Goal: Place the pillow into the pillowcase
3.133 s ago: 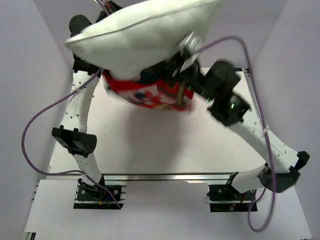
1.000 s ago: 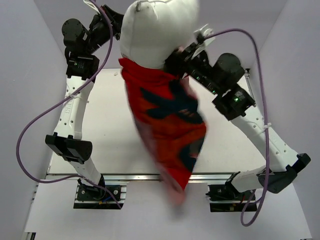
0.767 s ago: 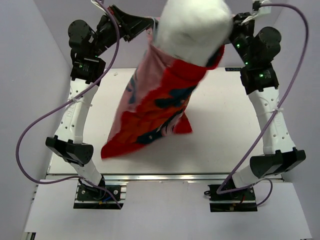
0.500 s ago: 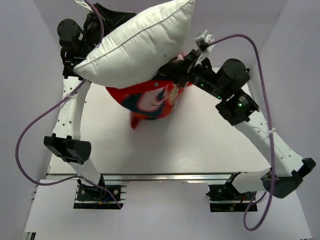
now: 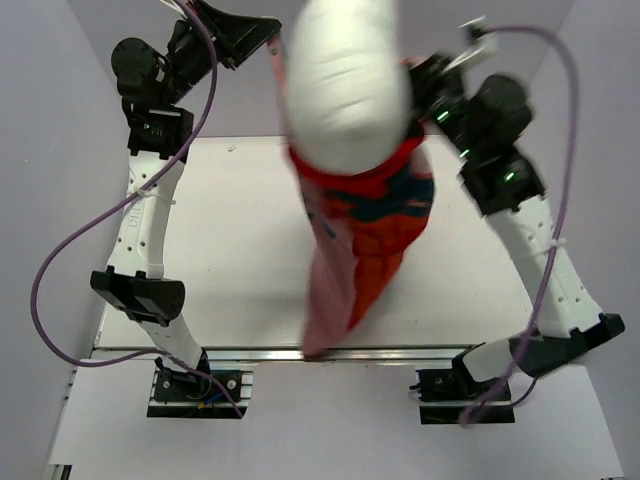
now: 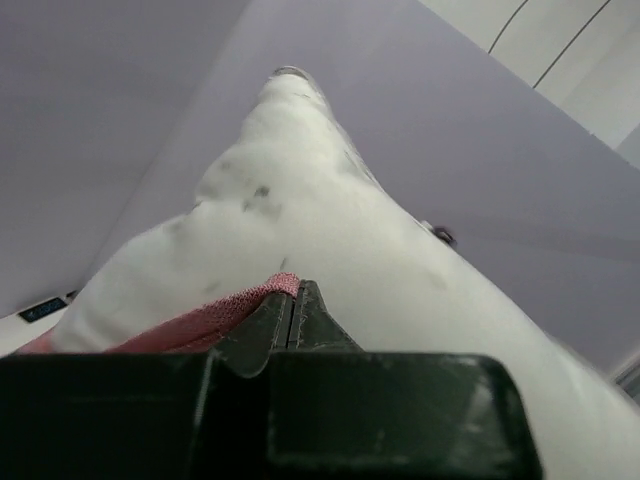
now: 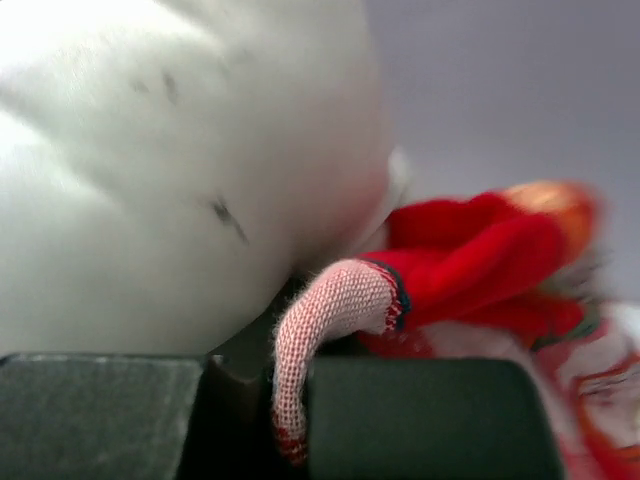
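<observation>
Above the far edge of the table (image 5: 220, 270), held aloft between both arms:

- pillow (image 5: 345, 85): white, puffy, upright. Its lower end sits in the mouth of the pillowcase and its upper part bulges bare above.
- pillowcase (image 5: 372, 225): red-orange with navy patches. It hangs from the pillow towards the near edge, motion-blurred, with a faded pink strip down its left side.
- left arm (image 5: 150, 215): rises from the near left corner, elbow at the left edge, forearm climbing above the far left corner, wrist turned right.
- left gripper (image 6: 296, 298): fingers pressed together, pinching the pillowcase hem against the pillow's side.
- right arm (image 5: 535, 250): rises from the near right corner along the right edge, wrist turned left at the far right.
- right gripper (image 7: 292, 400): fingers clamped on a rolled pink fold of the pillowcase hem, touching the pillow.
</observation>
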### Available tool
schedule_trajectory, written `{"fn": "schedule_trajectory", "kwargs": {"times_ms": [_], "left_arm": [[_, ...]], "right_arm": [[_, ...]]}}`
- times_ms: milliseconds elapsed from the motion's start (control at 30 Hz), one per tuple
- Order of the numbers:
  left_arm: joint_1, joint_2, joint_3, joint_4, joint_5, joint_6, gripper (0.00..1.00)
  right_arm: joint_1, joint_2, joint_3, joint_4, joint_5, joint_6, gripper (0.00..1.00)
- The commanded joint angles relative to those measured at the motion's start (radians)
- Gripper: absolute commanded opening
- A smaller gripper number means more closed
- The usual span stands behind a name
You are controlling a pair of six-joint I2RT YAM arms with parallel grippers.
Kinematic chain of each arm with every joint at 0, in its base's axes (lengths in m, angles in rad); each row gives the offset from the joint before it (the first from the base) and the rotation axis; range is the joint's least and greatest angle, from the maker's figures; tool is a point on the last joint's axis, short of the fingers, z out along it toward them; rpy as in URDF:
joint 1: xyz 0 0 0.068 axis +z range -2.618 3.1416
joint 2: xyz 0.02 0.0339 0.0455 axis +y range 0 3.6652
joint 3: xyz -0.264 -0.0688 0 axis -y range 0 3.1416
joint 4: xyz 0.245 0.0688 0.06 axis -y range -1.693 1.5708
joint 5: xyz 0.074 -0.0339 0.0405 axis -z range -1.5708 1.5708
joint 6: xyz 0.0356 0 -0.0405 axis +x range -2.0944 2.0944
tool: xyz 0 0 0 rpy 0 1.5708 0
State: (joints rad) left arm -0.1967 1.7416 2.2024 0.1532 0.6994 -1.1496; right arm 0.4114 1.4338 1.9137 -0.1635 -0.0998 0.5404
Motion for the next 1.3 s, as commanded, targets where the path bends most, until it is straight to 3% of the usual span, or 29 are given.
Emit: {"fn": "schedule_trajectory", "kwargs": {"times_ms": [0,67,133,167,200,300,367,433,567,600,667,700,733,800,833,967,1000,1033,1133,1167,1200,1267], "left_arm": [[0.072,-0.004,0.034,0.084,-0.089,-0.015,0.0],[0.068,0.027,0.037,0.114,-0.048,-0.056,0.0],[0.045,0.021,0.036,0.114,-0.006,-0.065,0.0],[0.034,-0.017,0.025,0.108,0.032,-0.058,0.0],[0.019,-0.045,-0.016,0.106,0.049,-0.055,0.0],[-0.046,-0.158,-0.097,0.082,0.095,-0.042,0.0],[-0.067,-0.203,-0.118,0.027,0.098,-0.009,0.0],[-0.026,-0.228,-0.104,-0.064,0.059,0.058,0.0],[0.072,-0.134,-0.073,-0.095,-0.064,0.033,0.0],[0.077,-0.107,-0.064,-0.039,-0.093,0.016,0.0],[0.077,0.008,0.04,-0.009,-0.121,-0.047,0.0],[0.066,0.086,0.148,0.002,-0.086,-0.091,0.0],[0.057,0.087,0.149,-0.004,-0.062,-0.108,0.0],[0.002,0.119,0.232,-0.055,-0.011,-0.113,0.0],[-0.025,0.063,0.173,-0.069,0.039,-0.098,0.0],[-0.125,-0.182,-0.153,-0.067,0.011,-0.036,0.0],[-0.124,-0.206,-0.183,-0.092,-0.007,-0.021,0.0],[-0.072,-0.215,-0.19,-0.113,-0.015,0.011,0.0],[0.052,-0.137,-0.132,-0.147,-0.028,-0.007,0.0],[0.068,-0.101,-0.107,-0.108,-0.037,-0.03,0.0],[0.077,-0.009,-0.019,-0.065,-0.035,-0.079,0.0],[0.068,0.093,0.113,-0.031,-0.025,-0.126,0.0]], "right_arm": [[0.428,-0.194,-0.103,0.052,-0.066,-0.051,0.0],[0.454,-0.213,-0.154,0.062,0.01,-0.133,0.0],[0.332,-0.182,-0.124,0.08,0.147,-0.187,0.0],[0.211,-0.171,-0.128,0.126,0.112,-0.168,0.0],[-0.036,-0.129,-0.127,0.221,0.056,-0.058,0.0],[-0.358,0.075,0.115,0.116,-0.017,0.094,0.0],[-0.399,0.128,0.195,0.042,-0.101,0.171,0.0],[-0.346,0.07,0.106,0.111,-0.225,0.155,0.0],[0.179,-0.192,-0.249,0.229,-0.204,-0.071,0.0],[0.41,-0.261,-0.331,0.226,-0.13,-0.092,0.0],[0.565,-0.282,-0.332,0.167,-0.063,-0.179,0.0],[0.564,-0.283,-0.34,0.18,0.002,-0.194,0.0],[0.554,-0.279,-0.322,0.188,0.065,-0.23,0.0],[0.344,-0.236,-0.273,0.246,0.065,-0.292,0.0],[0.109,-0.184,-0.219,0.284,0.027,-0.173,0.0],[-0.24,0.001,0.055,0.219,-0.067,0.034,0.0],[-0.25,0.01,0.071,0.196,-0.119,0.08,0.0],[-0.246,0.002,0.067,0.203,-0.167,0.095,0.0],[0.009,-0.122,-0.102,0.208,-0.256,0.019,0.0],[0.252,-0.2,-0.152,0.202,-0.236,-0.032,0.0],[0.364,-0.232,-0.265,0.205,-0.188,-0.058,0.0],[0.546,-0.265,-0.312,0.191,-0.094,-0.176,0.0]]}}
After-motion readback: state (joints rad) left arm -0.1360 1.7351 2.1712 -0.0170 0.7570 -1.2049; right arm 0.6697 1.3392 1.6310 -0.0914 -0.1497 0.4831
